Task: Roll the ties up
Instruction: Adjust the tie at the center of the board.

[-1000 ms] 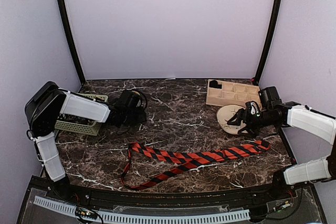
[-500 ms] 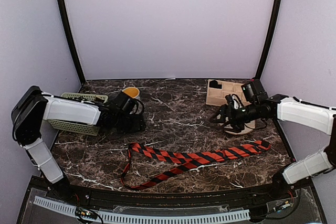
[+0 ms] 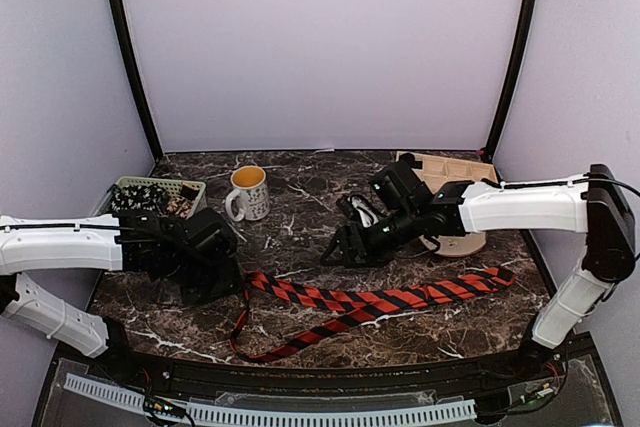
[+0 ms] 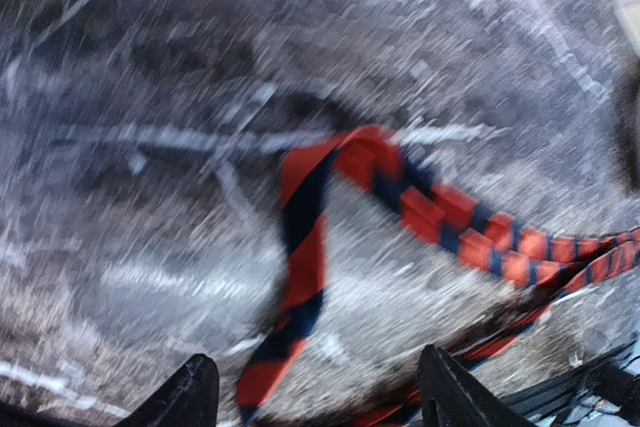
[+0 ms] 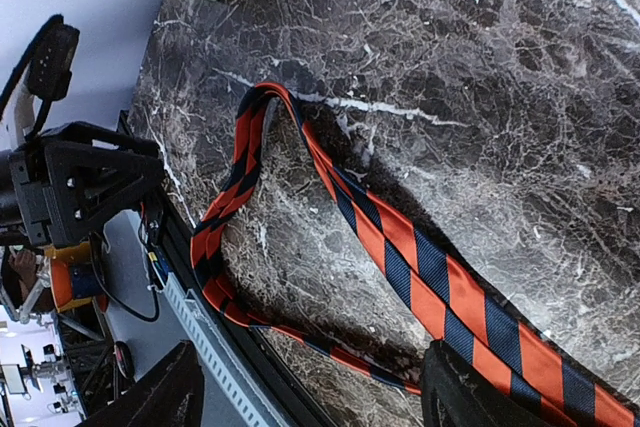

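Nothing was rolled yet, by my reading: the striped tie [image 3: 370,299] lay flat along the front of the table [image 3: 310,197], doubled back at its left bend. The left gripper [image 3: 215,282], fingers spread, hovered with that bend at its 3 o'clock. The right gripper [image 3: 338,249], likewise spread, hung at the tie's 12 o'clock, seemingly clear of it.

Dark marble tabletop [image 3: 300,202] with white veins. A white mug [image 3: 248,194] with an orange-yellow inside stands toward the back, left of centre. Beside it on the left sits a pale green perforated basket [image 3: 190,187] holding small dark items. At the back right lies a wooden tray [image 3: 455,165] divided into compartments, with a round beige plate [image 3: 465,244] just in front, partly visible.
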`<state>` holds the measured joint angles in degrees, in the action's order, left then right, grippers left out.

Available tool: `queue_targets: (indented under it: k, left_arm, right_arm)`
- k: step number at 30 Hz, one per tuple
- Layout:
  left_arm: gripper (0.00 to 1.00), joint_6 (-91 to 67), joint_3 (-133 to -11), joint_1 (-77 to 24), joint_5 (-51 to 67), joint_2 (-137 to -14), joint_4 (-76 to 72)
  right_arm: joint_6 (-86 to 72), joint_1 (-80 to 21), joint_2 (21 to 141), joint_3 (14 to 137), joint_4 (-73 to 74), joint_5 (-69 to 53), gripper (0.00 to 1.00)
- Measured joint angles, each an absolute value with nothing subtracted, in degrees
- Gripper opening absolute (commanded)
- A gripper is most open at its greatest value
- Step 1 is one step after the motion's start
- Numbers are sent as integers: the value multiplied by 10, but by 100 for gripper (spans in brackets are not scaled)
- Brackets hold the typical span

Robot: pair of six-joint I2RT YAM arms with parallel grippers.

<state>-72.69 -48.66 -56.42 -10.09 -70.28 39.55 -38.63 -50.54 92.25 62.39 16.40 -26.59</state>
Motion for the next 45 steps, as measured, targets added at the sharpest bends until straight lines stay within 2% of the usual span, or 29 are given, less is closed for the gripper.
queue_targets:
  k: [2,7,9,16,25,31,35,45]
  left_arm:
    - [62,-759,-475,-587,-93,-702,425]
    - [58,-808,-453,-623,-66,-702,473]
    - [56,-816,-450,-632,-61,-706,475]
    - [55,-823,-426,-653,-49,-744,439]
    - [51,-836,-386,-655,-54,-751,378]
    - [57,-833,-391,-655,-67,-768,364]
    - [65,-821,-414,-655,-77,-792,359]
    - [79,-796,-423,-655,-91,-791,346]
  right_arm:
    - [-385,-510,932,624,163,-265,71]
    - [-382,-514,942,625,160,-266,57]
    - [-382,-520,953,632,157,-267,54]
    - [-382,-550,1012,662,150,-271,53]
    - [-387,-559,1028,674,147,-272,51]
    - [-387,-561,1052,683,145,-272,49]
    - [-386,-564,1068,690,145,-273,48]
    - [-381,-566,1072,696,147,-274,48]
